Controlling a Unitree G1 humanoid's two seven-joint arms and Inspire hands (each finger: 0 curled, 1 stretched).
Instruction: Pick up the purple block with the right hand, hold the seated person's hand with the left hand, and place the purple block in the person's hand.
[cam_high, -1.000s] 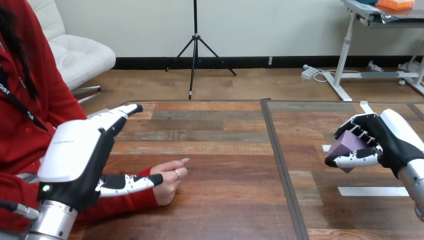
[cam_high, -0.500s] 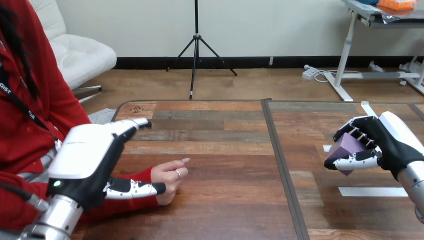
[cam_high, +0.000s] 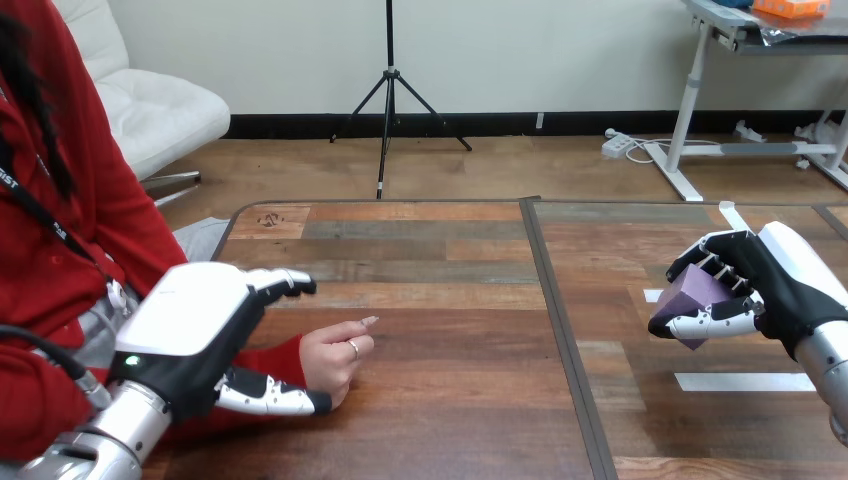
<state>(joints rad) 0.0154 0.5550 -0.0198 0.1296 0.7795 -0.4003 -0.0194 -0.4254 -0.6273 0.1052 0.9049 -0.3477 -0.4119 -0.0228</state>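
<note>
My right hand's fingers are curled over the top of the purple block with the thumb pressed under it, so the block is gripped and held clear of the table, at its right side. My left hand's fingers reach out loosely above the person's red-sleeved wrist, and the thumb lies along the near side of the sleeve. They bracket the wrist, but I see no closed grip on it. The person's hand rests on the table just beyond the thumb tip, loosely curled, one finger pointing right.

The table is mixed brown planks, split by a dark seam between the person's hand and the block. A white tape strip lies below my right hand.

Compared with a second ago, my left hand has dropped from near the table's far-left corner down around the wrist. The right hand, the block and the person's hand have barely changed.
</note>
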